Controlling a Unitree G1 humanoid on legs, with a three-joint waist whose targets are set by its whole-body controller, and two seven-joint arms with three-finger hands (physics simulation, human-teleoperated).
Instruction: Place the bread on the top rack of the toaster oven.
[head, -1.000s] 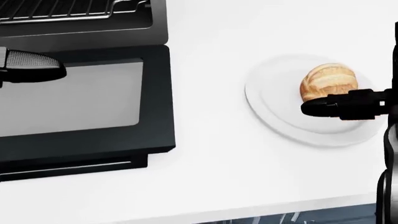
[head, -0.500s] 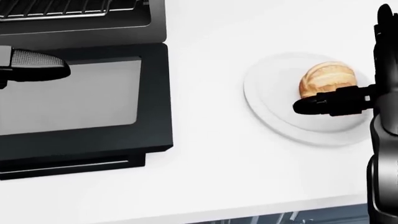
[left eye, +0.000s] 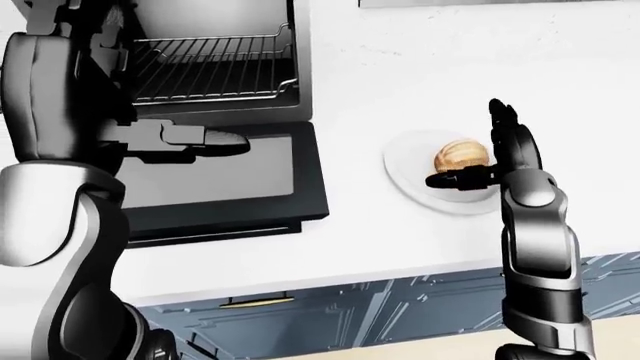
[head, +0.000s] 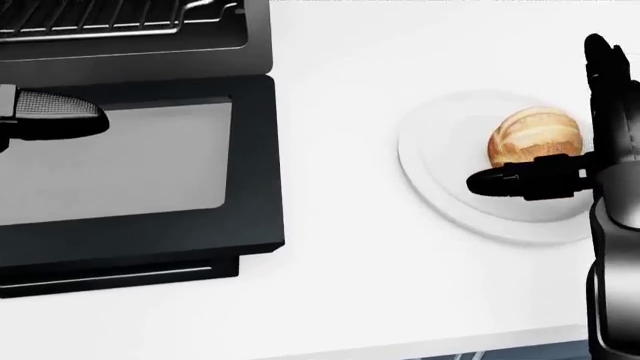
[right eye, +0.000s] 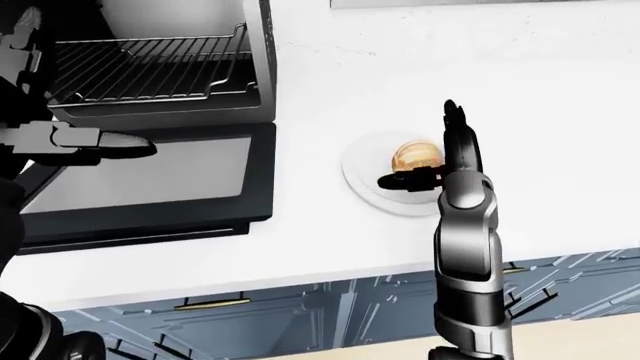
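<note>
The bread, a round golden roll, lies on a white plate on the counter at the right of the head view. My right hand is open beside the roll. Its thumb reaches across the plate just below the roll, and its fingers stand up at the roll's right. The toaster oven stands at the left with its door folded down flat. Its wire rack shows inside. My left hand hovers open and empty over the door.
The white counter runs between the oven door and the plate. Its near edge lies at the bottom of the views, with blue-grey cabinet fronts below it. More of the white counter lies behind the plate.
My right hand has shifted left around the roll, and its fingers have come up into the head view's upper right. The roll stays on the plate. The camera has shifted slightly.
</note>
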